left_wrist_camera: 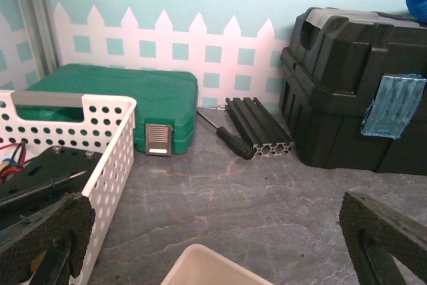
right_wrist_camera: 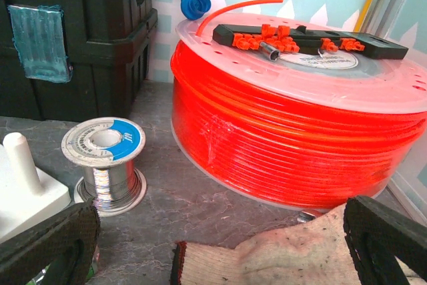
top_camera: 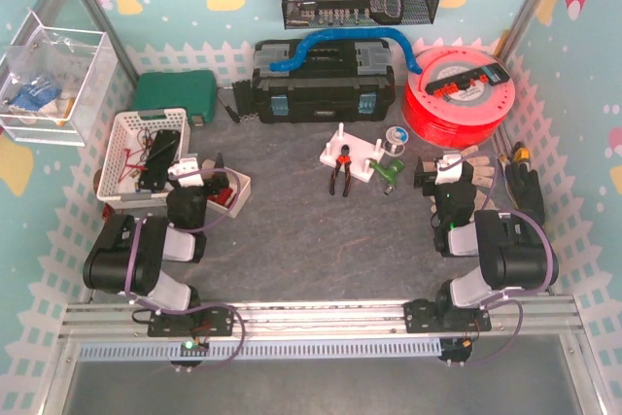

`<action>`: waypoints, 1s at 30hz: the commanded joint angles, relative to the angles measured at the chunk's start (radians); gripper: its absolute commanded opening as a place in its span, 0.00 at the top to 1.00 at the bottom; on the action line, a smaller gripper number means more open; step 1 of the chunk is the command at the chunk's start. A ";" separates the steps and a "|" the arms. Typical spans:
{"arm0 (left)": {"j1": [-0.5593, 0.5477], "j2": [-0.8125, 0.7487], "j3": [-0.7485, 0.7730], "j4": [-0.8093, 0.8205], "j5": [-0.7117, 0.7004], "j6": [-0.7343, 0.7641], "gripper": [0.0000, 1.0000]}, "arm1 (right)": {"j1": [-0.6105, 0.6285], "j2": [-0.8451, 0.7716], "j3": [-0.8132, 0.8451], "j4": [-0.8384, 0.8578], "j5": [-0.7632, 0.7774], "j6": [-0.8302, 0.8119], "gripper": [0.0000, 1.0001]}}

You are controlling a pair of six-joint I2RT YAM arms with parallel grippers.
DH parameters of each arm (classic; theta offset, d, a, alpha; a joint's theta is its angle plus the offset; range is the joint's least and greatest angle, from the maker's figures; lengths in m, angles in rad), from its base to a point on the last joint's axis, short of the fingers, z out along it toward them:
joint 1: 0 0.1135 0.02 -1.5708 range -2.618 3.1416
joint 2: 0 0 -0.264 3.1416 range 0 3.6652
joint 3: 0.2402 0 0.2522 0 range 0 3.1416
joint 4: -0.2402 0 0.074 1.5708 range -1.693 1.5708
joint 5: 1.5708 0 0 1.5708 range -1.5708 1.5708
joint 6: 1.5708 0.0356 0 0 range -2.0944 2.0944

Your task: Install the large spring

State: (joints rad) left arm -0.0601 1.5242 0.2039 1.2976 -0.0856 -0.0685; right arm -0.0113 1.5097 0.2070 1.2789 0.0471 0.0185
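Gaping left claw (top_camera: 202, 170): jaws fully wide, holding nothing, hovering beside the corner of the white basket (left_wrist_camera: 110, 158).
Right claw (top_camera: 452, 170): spread just as wide, empty, above a work glove (right_wrist_camera: 280, 258) (red spool (right_wrist_camera: 293, 138) straight ahead).
Large spring: cannot be picked out in any view.
White peg block (top_camera: 350, 148): mid-desk (top_camera: 311, 240), beyond and between the claws, pliers (top_camera: 340, 180) lying against its near side.
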 commanded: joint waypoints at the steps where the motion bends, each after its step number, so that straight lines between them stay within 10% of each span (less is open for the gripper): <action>1: 0.006 -0.001 0.013 -0.004 0.012 -0.013 0.01 | 0.005 0.001 0.002 0.014 0.007 -0.007 0.01; 13: -0.045 -0.248 0.239 -0.598 0.001 -0.060 0.01 | 0.005 -0.321 0.140 -0.455 -0.078 0.040 0.01; 22: -0.058 -0.419 0.424 -0.985 0.067 -0.329 0.01 | 0.005 -0.405 0.478 -1.110 -0.022 0.451 0.01; 30: -0.058 -0.519 0.336 -0.947 0.351 -0.537 0.01 | -0.006 -0.330 0.578 -1.296 -0.225 0.398 0.01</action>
State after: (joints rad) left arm -0.1146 1.0302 0.5926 0.3725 0.0845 -0.4660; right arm -0.0128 1.1454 0.7773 0.1493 -0.0483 0.4000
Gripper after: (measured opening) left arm 0.993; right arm 0.987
